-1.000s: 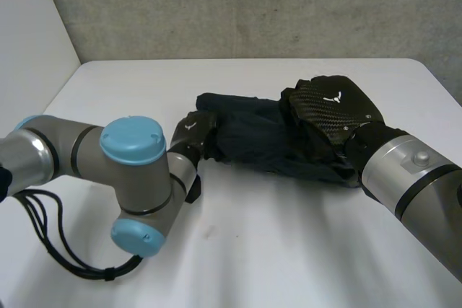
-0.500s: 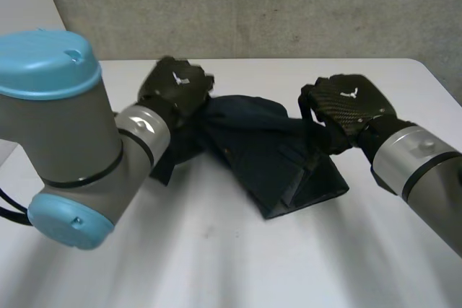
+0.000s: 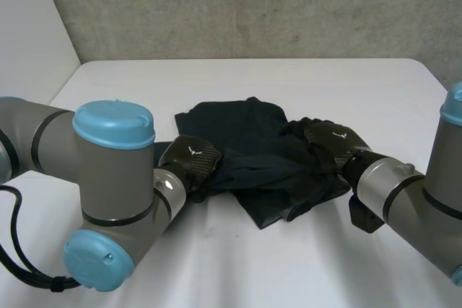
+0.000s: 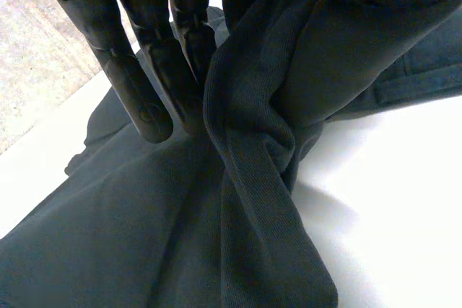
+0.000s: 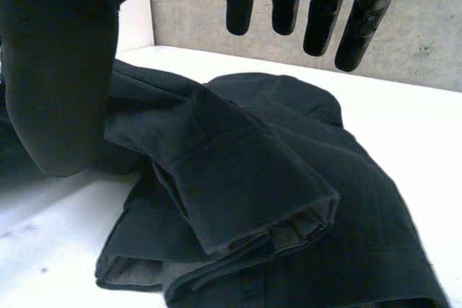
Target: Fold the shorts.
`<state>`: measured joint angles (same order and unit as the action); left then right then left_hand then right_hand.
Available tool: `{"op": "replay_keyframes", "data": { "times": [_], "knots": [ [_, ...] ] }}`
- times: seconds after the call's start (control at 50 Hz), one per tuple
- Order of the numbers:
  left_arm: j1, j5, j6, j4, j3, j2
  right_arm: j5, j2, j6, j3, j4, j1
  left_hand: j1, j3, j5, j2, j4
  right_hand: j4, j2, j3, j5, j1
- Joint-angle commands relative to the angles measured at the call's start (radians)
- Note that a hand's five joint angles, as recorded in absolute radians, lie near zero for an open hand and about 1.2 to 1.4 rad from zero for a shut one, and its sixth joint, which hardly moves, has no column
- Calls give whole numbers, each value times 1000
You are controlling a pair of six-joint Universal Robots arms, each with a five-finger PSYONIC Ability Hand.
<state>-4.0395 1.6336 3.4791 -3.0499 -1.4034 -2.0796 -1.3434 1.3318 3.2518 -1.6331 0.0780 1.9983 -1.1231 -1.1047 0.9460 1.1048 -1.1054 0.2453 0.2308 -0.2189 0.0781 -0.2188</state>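
The dark navy shorts (image 3: 249, 131) lie bunched and partly doubled over in the middle of the white table (image 3: 238, 265). My left hand (image 3: 191, 165) is at the shorts' left edge. In the left wrist view a ridge of the shorts (image 4: 249, 156) is pinched between its fingers (image 4: 144, 84) and its thumb (image 4: 361, 48). My right hand (image 3: 328, 142) rests on the right side of the shorts. In the right wrist view its fingers (image 5: 325, 19) are straight and held above the layered shorts (image 5: 289, 200), with its thumb (image 5: 58, 70) beside a fold.
A grey wall (image 3: 253, 5) rises behind the table's far edge. Bare table top lies in front of the shorts and to the far side of them. Both forearms reach in from the near corners.
My left hand came down from the back left to the shorts' left edge, still gripping cloth. My right hand's fingers straightened and let go of the cloth. The shorts settled lower on the table.
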Motion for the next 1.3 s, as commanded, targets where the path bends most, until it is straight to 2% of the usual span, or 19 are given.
{"op": "replay_keyframes", "data": {
  "times": [0.02,0.06,0.12,0.22,0.3,0.38,0.5,0.62,0.68,0.74,0.76,0.8,0.86,0.94,0.98,1.08,1.22,1.26,1.3],
  "knots": [
    [-9,2,-38,-3,-23,7,-14,-132,-3,56,-7,22,-136,-154,138,154,-153,-49,-34,22,-56,22],
    [-9,2,-43,-7,-25,6,-28,-190,-6,87,-4,60,-136,-154,138,154,-153,234,249,-261,227,-261],
    [-12,2,-58,-20,-35,4,-60,-224,-9,107,-49,79,-130,-148,132,148,-147,1148,1162,-1174,1140,-1174],
    [-32,29,-89,-81,-75,3,-62,-195,-108,104,-152,80,166,148,-163,-148,148,1151,1165,-1177,1144,-1177],
    [-39,165,-132,-183,-135,4,-79,-109,-280,79,-155,89,454,435,-451,-435,436,1151,1165,-1177,1144,-1177],
    [-36,299,-140,-237,-166,9,-77,-71,-379,55,-161,79,551,533,-549,-533,533,1151,1165,-1177,1144,-1177],
    [-30,364,-140,-250,-207,32,-82,-65,-386,44,-155,76,587,568,-584,-568,569,1151,1165,-1177,1144,-1177],
    [-45,362,-144,-254,-247,33,-79,-57,-386,26,-156,77,537,519,-534,-519,519,1151,1165,-1177,1144,-1177],
    [-58,359,-144,-253,-264,44,-79,-39,-389,24,-155,76,367,349,-364,-349,349,1151,1165,-1177,1144,-1177],
    [-72,350,-143,-248,-281,87,-77,-11,-391,26,-155,76,71,53,-69,-53,53,1151,1165,-1177,1144,-1177],
    [-78,335,-141,-245,-288,113,-76,-5,-395,27,-155,76,-104,-123,107,123,-122,1151,1165,-1177,1144,-1177],
    [-93,290,-130,-236,-302,168,-72,13,-406,42,-149,76,-273,-291,275,291,-290,1151,1165,-1177,1144,-1177],
    [-122,212,-129,-190,-318,269,-66,40,-440,61,-107,76,-273,-292,276,291,-291,1151,1165,-1177,1144,-1177],
    [-160,105,-97,-74,-289,450,-65,101,-581,139,44,77,-273,-292,276,291,-291,1151,1165,-1177,1144,-1177],
    [-170,88,-74,-50,-267,493,-65,121,-651,194,118,76,-273,-292,276,291,-291,1151,1165,-1177,1144,-1177],
    [-208,51,84,9,-181,660,-79,135,-731,340,226,77,-273,-292,276,291,-291,1151,1165,-1177,1144,-1177],
    [-202,48,215,6,-146,671,-80,121,-745,487,330,77,-273,-292,276,291,-291,1151,1165,-1177,1144,-1177],
    [-202,46,227,6,-144,619,-80,103,-747,496,350,77,-273,-292,276,291,-291,1151,1165,-1177,1144,-1177],
    [-205,45,229,5,-138,529,-80,14,-747,513,371,79,-273,-292,276,291,-291,1151,1165,-1177,1144,-1177]
  ]
}}
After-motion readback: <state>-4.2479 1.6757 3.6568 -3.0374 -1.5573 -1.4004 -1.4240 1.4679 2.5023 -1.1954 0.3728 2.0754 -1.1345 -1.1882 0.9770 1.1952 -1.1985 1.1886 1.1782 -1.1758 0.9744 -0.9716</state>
